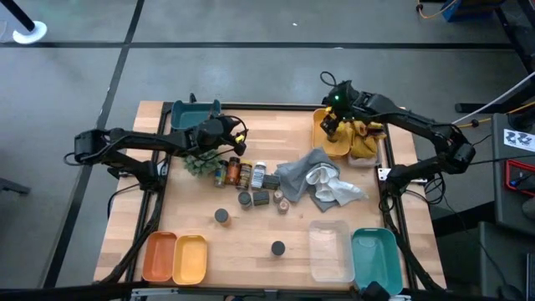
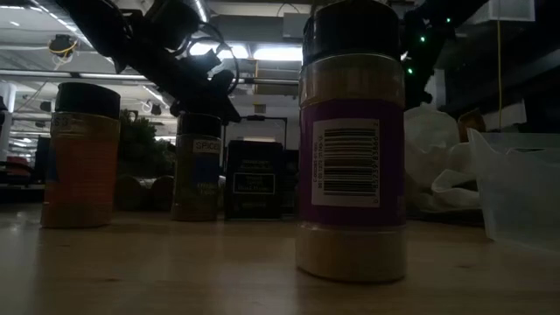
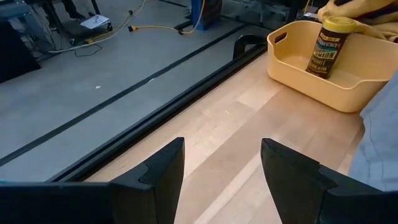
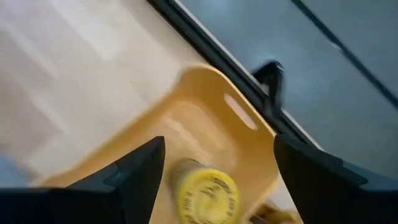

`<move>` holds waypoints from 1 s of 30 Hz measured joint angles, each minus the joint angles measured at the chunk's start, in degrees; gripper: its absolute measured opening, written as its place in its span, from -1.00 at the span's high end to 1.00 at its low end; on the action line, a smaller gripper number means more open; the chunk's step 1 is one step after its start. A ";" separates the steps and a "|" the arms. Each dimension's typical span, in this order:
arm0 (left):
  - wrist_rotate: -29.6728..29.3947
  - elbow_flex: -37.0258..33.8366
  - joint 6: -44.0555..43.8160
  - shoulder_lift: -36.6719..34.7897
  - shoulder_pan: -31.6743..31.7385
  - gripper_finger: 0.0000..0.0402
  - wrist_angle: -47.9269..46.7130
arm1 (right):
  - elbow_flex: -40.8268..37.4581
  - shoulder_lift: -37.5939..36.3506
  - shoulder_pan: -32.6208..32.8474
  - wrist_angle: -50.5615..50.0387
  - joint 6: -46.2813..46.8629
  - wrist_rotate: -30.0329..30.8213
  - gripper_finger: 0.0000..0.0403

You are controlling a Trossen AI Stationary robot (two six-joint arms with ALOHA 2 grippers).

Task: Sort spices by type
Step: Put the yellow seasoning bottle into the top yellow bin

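Several small spice jars and tins (image 1: 251, 176) stand in a loose row at mid-table beside the green plant ball (image 1: 198, 163). Two dark-lidded jars (image 1: 221, 216) (image 1: 277, 247) stand apart nearer the front; one of them looms large in the low view (image 2: 350, 140). A yellow-lidded jar (image 3: 329, 43) stands upright in the yellow bin (image 1: 320, 134) at the far right. My right gripper (image 4: 219, 142) hovers open over that jar's lid (image 4: 205, 196), one finger on either side, apart from it. My left gripper (image 3: 222, 149) is open and empty above the table by the plant ball (image 1: 234, 140).
Grey and white cloths (image 1: 322, 180) lie right of the spice row. Orange (image 1: 159, 255) and yellow (image 1: 191, 257) bins sit at the near left, with clear (image 1: 330, 251) and teal (image 1: 374, 255) bins at the near right. Another teal bin (image 1: 192, 113) is at the far left.
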 joint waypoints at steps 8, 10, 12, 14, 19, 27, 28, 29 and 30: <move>8.10 0.00 -2.87 0.00 -0.02 0.02 0.28 | 0.63 -0.02 0.10 5.38 0.01 -17.87 -0.48; 11.34 0.00 -5.91 0.00 -0.07 0.02 0.59 | 0.63 -0.02 0.52 6.72 0.01 -20.79 -0.48; 14.01 0.17 -8.67 0.00 -0.24 0.02 0.48 | 0.63 -0.02 0.94 8.06 0.00 -21.50 -0.48; 16.15 0.92 -10.23 0.01 -0.86 0.02 0.30 | 0.63 -0.02 1.79 9.32 0.00 -21.67 -0.48; 18.87 6.69 -9.11 0.01 -3.20 0.02 -7.87 | 0.63 -0.02 4.08 10.54 0.00 -21.73 -0.48; 18.81 21.93 -20.12 0.00 -6.01 0.02 -44.63 | 0.63 0.00 7.36 10.54 -0.06 -21.73 -0.48; 18.82 22.84 -23.19 0.02 -6.45 0.02 -47.80 | 0.63 0.00 7.70 10.56 -0.06 -21.73 -0.48; 19.00 23.35 -25.99 0.01 -6.96 0.02 -49.90 | 0.63 0.00 7.99 10.60 -0.05 -21.75 -0.48; 19.41 23.47 -28.65 0.02 -7.53 0.02 -51.19 | 0.63 0.00 8.33 10.73 -0.06 -21.73 -0.48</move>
